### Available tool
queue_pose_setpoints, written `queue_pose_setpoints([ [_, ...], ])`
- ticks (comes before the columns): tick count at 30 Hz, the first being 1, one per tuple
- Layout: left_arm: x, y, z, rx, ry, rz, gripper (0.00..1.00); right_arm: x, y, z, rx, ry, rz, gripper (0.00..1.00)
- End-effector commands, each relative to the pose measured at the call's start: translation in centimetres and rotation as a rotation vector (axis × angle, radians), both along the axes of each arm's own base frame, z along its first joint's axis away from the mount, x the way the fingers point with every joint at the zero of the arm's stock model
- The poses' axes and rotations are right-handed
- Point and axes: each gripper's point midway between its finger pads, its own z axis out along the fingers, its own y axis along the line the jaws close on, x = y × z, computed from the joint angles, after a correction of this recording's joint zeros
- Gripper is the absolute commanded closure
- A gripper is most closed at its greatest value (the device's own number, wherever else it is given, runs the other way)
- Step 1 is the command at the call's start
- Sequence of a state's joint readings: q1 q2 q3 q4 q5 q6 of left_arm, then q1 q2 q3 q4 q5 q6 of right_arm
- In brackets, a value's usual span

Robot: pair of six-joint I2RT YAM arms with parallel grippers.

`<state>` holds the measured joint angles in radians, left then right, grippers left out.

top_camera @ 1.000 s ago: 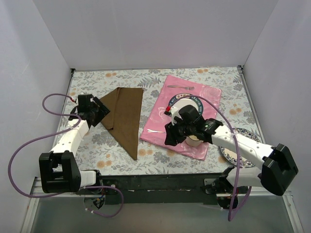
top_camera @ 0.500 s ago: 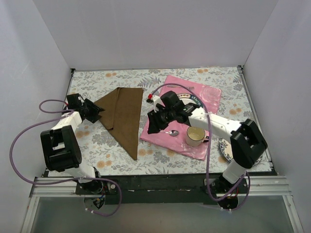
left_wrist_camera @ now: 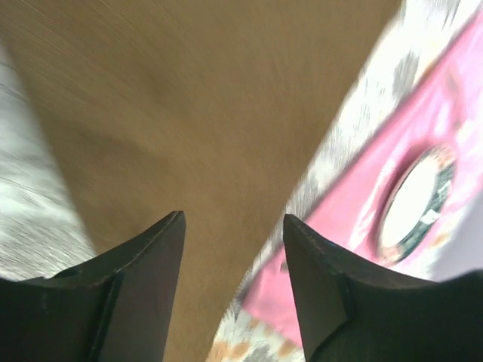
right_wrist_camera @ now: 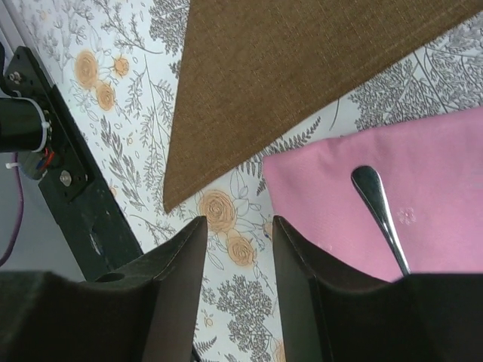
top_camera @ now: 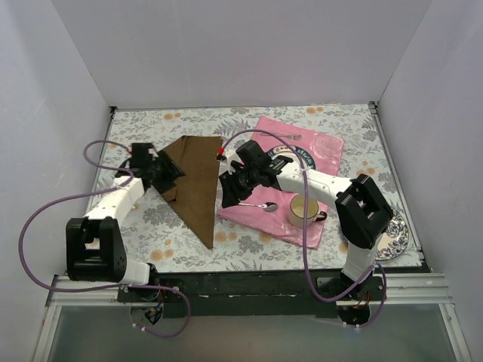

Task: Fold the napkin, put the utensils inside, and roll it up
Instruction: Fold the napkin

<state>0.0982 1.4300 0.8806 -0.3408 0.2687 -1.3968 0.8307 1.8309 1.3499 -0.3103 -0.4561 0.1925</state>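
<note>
The dark brown napkin (top_camera: pixel 194 177) lies folded into a long triangle on the flowered tablecloth, its sharp tip toward me. My left gripper (top_camera: pixel 164 173) hovers at its left edge, open and holding nothing; in the left wrist view the napkin (left_wrist_camera: pixel 189 113) fills the space under the gripper (left_wrist_camera: pixel 234 220). My right gripper (top_camera: pixel 230 190) is open over the left edge of the pink mat (top_camera: pixel 249 219). A silver spoon (top_camera: pixel 263 206) lies on the mat beside it; the right wrist view shows the spoon (right_wrist_camera: pixel 376 202), the napkin's tip (right_wrist_camera: pixel 302 68) and my gripper (right_wrist_camera: pixel 238 222). A fork (top_camera: pixel 284 136) lies at the mat's far edge.
A cream cup (top_camera: pixel 304 210) stands on the pink mat to the right of the spoon. A plate (top_camera: pixel 296 157) on the mat is partly hidden by my right arm. A patterned plate (top_camera: pixel 394 243) lies near the table's right front corner. White walls enclose three sides.
My right gripper left the spot over the cup and swung left to the mat's left edge, which uncovered the spoon. The left gripper moved right, up to the napkin's left edge.
</note>
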Motion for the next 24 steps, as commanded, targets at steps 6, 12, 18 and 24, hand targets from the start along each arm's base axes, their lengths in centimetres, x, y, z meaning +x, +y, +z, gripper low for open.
queue_pose_setpoints([
  [6,-11.7,-8.6,0.8,0.336,0.088,-0.233,0.53,-0.2,-7.9,1.9,-0.083,-0.103,-0.109,0.5],
  [12,-17.5,-12.1,-1.1,0.502,0.137,-0.38,0.61,0.0,-11.5,4.6,-0.054,-0.191,-0.204,0.48],
  [18,-21.6,-14.2,-2.9,0.781,0.154,-0.601,0.67,-1.0,-13.6,4.6,-0.031,-0.228,-0.247,0.47],
  [24,-22.9,-15.2,-3.9,0.839,0.182,-0.709,0.54,-2.2,-14.7,4.3,-0.013,-0.227,-0.274,0.47],
])
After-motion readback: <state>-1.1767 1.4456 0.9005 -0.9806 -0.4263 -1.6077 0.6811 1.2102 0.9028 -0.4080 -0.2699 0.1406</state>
